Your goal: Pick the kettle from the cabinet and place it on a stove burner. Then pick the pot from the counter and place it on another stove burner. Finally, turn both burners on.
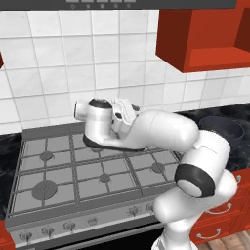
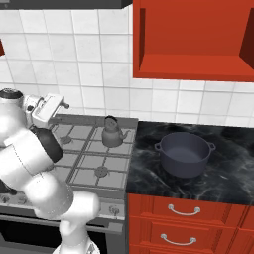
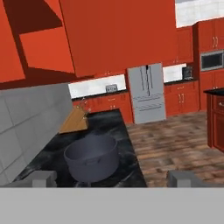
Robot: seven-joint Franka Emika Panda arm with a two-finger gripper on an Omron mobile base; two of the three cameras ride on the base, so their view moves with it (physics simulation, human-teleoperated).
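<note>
One small grey kettle [image 2: 113,133], dome-bodied with a thin curved spout and an arched black handle, sits upright on a rear burner of the stove [image 2: 84,154], just off to the side of the jaws. One wide, low, dark blue-grey pot [image 2: 184,153] with two little loop handles stands lidless and holding nothing on the black marble bench [image 2: 233,163], straight ahead of the jaws. The gripper [image 3: 113,178] hangs over the stove with its jaws spread wide and nothing between them, and the one red cabinet [image 2: 193,39] niche up above holds nothing.
</note>
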